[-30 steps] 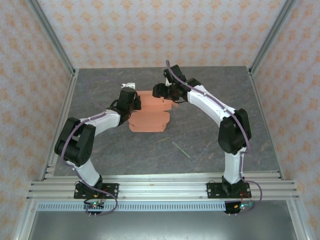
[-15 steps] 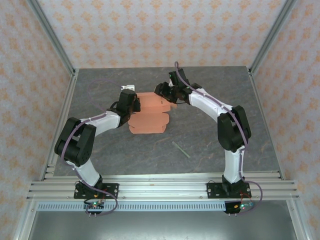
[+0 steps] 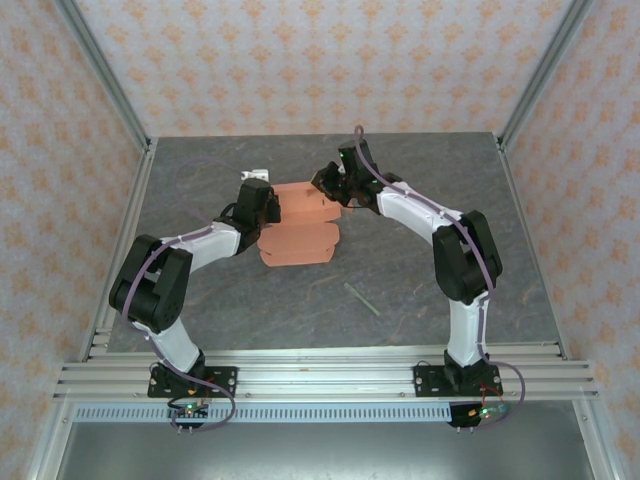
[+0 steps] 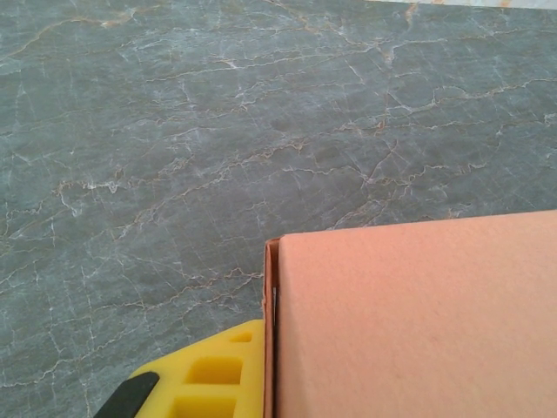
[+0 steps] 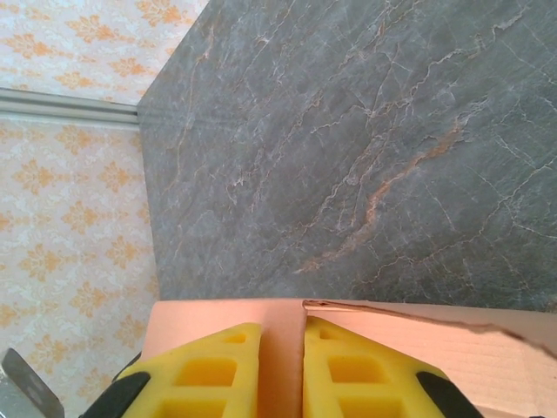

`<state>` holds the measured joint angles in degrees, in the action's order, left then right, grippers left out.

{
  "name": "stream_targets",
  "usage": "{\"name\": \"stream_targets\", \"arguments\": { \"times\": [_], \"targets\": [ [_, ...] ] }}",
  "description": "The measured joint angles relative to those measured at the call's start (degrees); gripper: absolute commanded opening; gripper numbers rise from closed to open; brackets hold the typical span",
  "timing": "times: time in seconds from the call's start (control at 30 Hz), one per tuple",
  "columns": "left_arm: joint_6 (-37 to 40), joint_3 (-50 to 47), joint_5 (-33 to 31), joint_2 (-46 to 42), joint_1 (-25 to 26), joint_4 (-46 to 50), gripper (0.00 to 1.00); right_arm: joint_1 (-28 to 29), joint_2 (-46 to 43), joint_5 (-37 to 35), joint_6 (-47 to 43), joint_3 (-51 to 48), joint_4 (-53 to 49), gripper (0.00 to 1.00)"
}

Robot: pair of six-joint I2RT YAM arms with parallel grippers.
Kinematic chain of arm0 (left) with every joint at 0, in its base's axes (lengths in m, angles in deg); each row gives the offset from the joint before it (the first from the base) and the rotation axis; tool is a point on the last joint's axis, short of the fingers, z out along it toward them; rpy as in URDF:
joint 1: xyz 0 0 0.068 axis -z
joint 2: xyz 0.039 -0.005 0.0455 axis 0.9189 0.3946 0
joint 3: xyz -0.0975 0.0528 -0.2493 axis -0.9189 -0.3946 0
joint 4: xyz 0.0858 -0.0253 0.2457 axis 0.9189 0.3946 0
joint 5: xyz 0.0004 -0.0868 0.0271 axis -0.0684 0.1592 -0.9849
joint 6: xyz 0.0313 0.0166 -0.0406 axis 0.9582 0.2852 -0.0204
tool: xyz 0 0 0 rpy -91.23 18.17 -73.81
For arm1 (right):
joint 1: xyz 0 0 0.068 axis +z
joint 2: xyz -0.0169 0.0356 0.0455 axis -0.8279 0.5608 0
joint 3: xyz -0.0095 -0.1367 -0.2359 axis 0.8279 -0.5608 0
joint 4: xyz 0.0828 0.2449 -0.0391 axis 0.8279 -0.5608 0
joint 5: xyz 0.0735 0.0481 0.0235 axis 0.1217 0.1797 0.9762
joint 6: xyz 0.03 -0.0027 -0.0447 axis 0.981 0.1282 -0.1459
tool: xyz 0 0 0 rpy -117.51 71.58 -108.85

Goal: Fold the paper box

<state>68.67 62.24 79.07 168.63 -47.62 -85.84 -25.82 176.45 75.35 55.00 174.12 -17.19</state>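
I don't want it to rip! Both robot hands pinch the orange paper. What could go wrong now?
1. The left jaws and right jaws both pinch the paper box from opposite sides. If the arms pull apart, the thin card might tear; one edge looks ragged in the right wrist view.
2. The left jaws hold near a corner, so the card could slip out or bend wrongly.

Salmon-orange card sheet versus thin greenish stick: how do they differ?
The salmon-orange card sheet is broad with cut tabs; the thin greenish stick is a slim sliver. The left gripper and right gripper pinch the sheet; the stick lies untouched, nearer the arms' bases. Both rest on the grey table.
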Motion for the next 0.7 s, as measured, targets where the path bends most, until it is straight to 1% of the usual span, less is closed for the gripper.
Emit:
{"name": "stream_targets", "arguments": {
  "times": [0.03, 0.07, 0.17, 0.27, 0.4, 0.47, 0.57, 0.7],
  "targets": [
    [0.00, 0.00, -0.02, 0.00, 0.00, 0.02, 0.00, 0.00, -0.02, -0.17, 0.15, -0.17, 0.26, 0.17],
    [0.00, 0.00, -0.22, 0.00, 0.00, 0.02, 0.00, 0.00, -0.02, -0.22, 0.17, -0.28, 0.42, 0.21],
    [0.04, 0.00, -0.74, 0.00, 0.13, 0.02, 0.00, 0.04, -0.37, -0.74, -0.48, -0.90, 0.46, 0.38],
    [0.07, 0.00, -0.96, 0.02, 0.39, 0.02, 0.00, 0.00, -2.19, -1.77, -3.32, -2.97, -0.57, 0.47],
    [0.31, 0.00, -1.03, 0.02, 0.81, 0.07, 0.00, 0.00, -8.44, -3.52, -8.59, -8.74, -2.97, 0.54],
    [0.22, 0.00, -1.03, 0.02, 0.81, 0.09, 0.00, 0.00, -13.11, -4.61, -11.43, -12.74, -4.31, 0.58],
    [-0.11, 0.00, -0.98, 0.00, 0.79, 0.20, 0.00, 0.00, -18.51, -5.33, -15.06, -18.47, -4.48, 0.61],
    [-0.52, 0.00, -0.79, -0.02, 0.79, 0.50, 0.00, 0.50, -19.47, -5.29, -18.38, -23.50, -3.54, 0.65]
  ]
}}
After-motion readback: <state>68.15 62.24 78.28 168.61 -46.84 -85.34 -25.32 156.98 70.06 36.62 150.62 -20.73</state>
